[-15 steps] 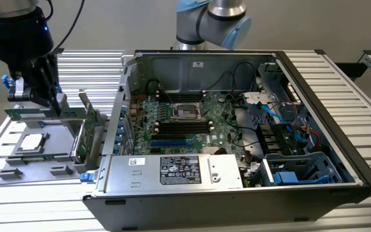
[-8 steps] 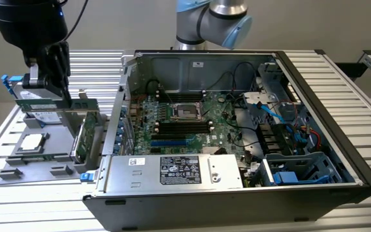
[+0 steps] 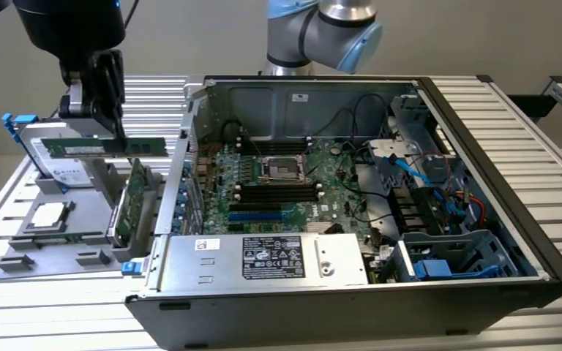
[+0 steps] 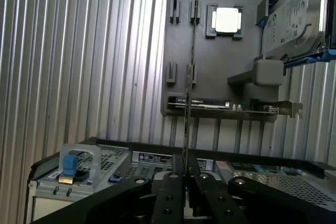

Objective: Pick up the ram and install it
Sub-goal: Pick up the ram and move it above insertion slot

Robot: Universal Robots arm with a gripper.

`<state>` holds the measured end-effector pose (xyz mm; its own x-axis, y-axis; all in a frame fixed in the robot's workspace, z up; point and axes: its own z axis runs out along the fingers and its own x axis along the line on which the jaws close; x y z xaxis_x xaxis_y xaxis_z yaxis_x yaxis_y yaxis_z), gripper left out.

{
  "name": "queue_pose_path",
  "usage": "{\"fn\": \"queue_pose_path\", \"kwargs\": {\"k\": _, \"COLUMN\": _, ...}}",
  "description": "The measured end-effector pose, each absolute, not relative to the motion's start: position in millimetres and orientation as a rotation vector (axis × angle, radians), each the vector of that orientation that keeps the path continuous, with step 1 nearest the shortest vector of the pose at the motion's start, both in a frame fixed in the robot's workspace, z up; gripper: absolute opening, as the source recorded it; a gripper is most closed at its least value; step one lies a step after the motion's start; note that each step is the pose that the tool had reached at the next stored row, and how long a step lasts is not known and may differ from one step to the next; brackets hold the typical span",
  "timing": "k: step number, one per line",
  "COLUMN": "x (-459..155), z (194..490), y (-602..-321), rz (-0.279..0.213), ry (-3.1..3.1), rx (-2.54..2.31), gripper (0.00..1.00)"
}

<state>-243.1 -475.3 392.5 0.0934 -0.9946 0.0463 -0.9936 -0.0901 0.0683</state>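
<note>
The ram (image 3: pixel 105 147) is clamped tight between the fingers (image 4: pixel 169 195), held above the grey tray (image 3: pixel 27 257).

The arm (image 3: pixel 303 36) consists of silver-grey tubular sections and rounded joint housings closed by light blue caps (image 3: pixel 364 36). The wrist housing (image 3: pixel 66 23) is a wide black cylinder. The gripper (image 3: pixel 112 130) is mostly black. Its two fingers (image 4: pixel 169 195) are assembled from flat linkage bars, each bar carrying small round pivot fasteners.
</note>
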Motion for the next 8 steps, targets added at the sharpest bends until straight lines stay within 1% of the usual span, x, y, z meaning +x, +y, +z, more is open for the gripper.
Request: {"fn": "queue_pose_path", "kwargs": {"k": 8, "x": -227, "z": 394, "y": -462, "rz": -0.007, "ry": -2.066, "rx": 2.265, "gripper": 0.14}}
